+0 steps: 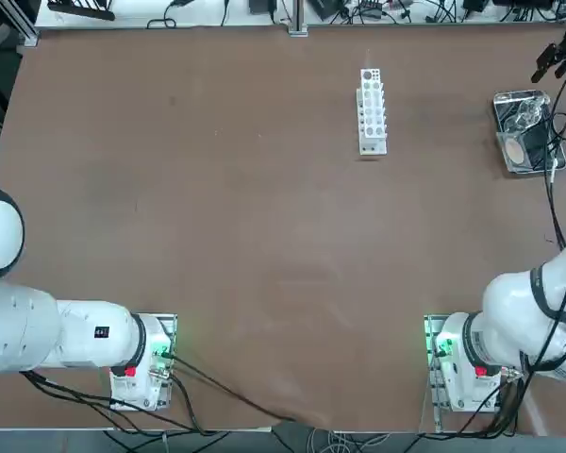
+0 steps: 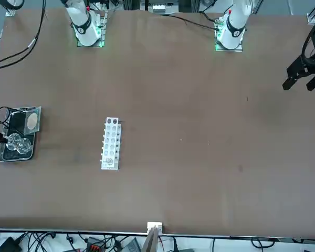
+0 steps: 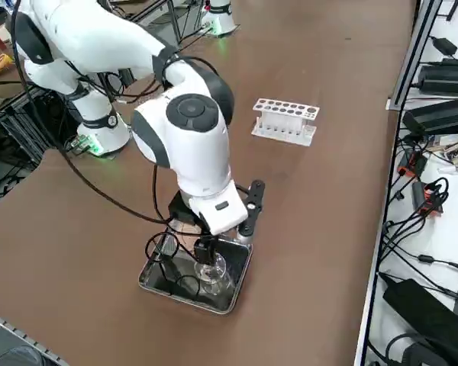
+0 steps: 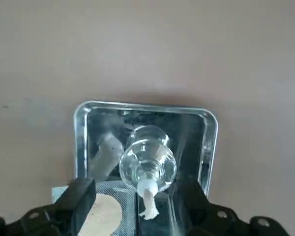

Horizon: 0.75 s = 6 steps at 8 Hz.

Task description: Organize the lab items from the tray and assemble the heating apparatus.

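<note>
Nothing out yet: burner [image 4: 147,160], mesh [image 4: 104,212], ring stand [image 3: 166,255], all 3 lie in tray [image 4: 143,107] at table's right edge. Right gripper [image 4: 137,201] hovers above burner, fingers spread wide, empty. Assembly all ahead.

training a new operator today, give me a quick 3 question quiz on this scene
1. True or false: the glass burner lies inside the metal tray.
2. Multiple choice: the right gripper is A) shut on the burner, B) open, over the tray, with the burner between its fingers in the wrist view, C) open over the test-tube rack.
3. Fill in: the grey mesh with the tan centre lies in the ____.

Key: 1 true; 2 B; 3 tray.
</note>
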{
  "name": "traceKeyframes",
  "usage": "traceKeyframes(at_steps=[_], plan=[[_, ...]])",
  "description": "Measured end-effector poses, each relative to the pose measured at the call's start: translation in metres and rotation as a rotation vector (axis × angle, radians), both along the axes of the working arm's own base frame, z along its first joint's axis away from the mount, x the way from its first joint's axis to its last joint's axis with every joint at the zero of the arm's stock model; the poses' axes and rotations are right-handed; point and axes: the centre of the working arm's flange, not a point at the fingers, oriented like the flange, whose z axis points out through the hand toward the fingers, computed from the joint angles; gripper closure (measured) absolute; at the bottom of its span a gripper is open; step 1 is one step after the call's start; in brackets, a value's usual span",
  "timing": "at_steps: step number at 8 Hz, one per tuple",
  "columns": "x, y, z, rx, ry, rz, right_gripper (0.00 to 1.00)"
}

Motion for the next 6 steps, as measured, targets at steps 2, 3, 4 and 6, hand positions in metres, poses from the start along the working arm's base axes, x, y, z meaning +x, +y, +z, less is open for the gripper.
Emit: traceKeyframes(at_steps=[2,3,4,6], plan=[[-0.005,-0.007,-0.019,0.001,0.029,-0.004,0.01],[-0.009,-0.013,-0.03,0.003,0.044,-0.009,0.01],[-0.012,-0.017,-0.039,0.008,0.055,-0.013,0.01],[-0.014,-0.017,-0.051,0.015,0.072,-0.012,0.01]])
